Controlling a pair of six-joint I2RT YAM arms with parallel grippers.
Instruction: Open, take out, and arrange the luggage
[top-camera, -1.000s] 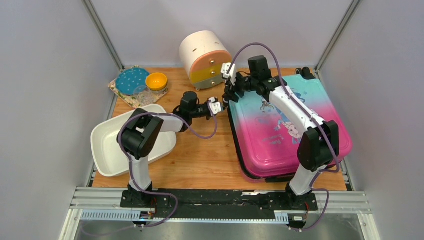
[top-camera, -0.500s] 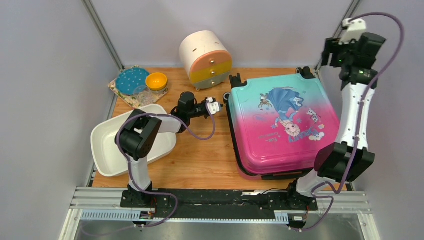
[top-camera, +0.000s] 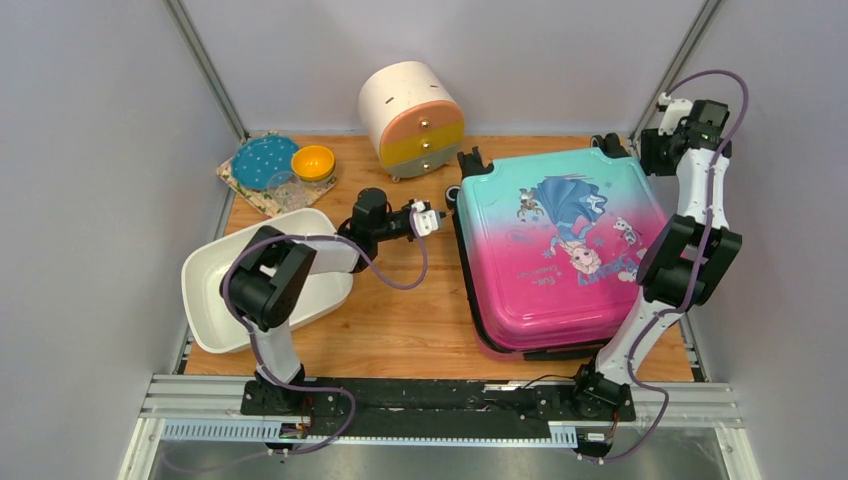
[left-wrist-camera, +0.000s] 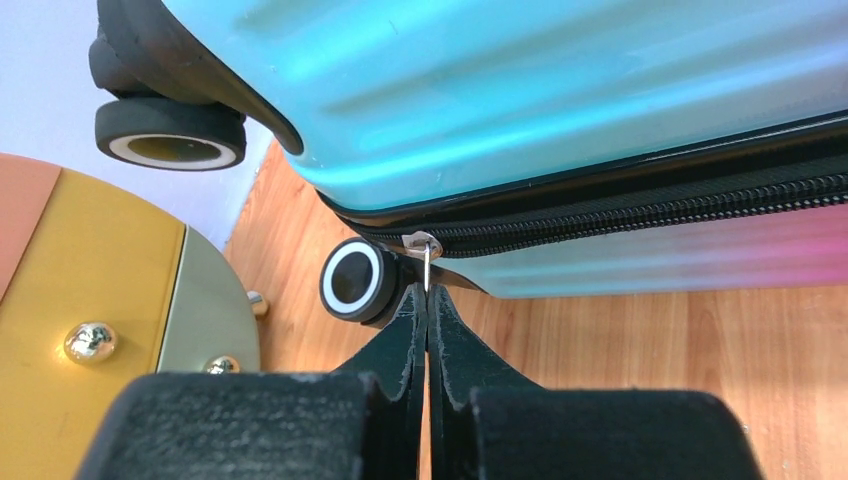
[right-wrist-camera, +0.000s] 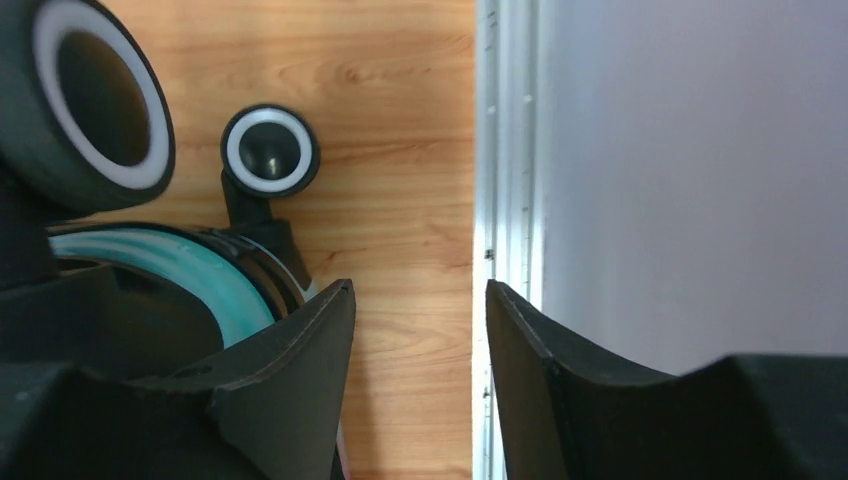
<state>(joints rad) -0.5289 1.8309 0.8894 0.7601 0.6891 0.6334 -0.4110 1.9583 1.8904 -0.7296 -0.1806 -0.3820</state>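
Observation:
The luggage (top-camera: 560, 260), a pink-to-teal suitcase with a princess print, lies flat and closed on the right half of the table. My left gripper (top-camera: 440, 213) is at its far left corner. In the left wrist view the gripper (left-wrist-camera: 427, 290) is shut on the metal zipper pull (left-wrist-camera: 424, 258), which hangs from the black zipper line beside a wheel (left-wrist-camera: 352, 279). My right gripper (top-camera: 652, 145) is open and empty at the far right corner. In the right wrist view it (right-wrist-camera: 420, 285) hovers over bare wood between the teal shell (right-wrist-camera: 190, 270) and the wall.
A round cream drawer cabinet (top-camera: 410, 115) stands just behind the left gripper and also shows in the left wrist view (left-wrist-camera: 90, 290). A white basin (top-camera: 215, 290) lies at the near left. A mat with a blue plate (top-camera: 262, 160) and a yellow bowl (top-camera: 313, 162) is at the far left. A frame post (top-camera: 668, 85) and the wall are close to the right arm.
The right arm swung from the suitcase's far left corner up and over to its far right corner, then dropped lower. The suitcase has not moved. The left gripper stayed almost where it was.

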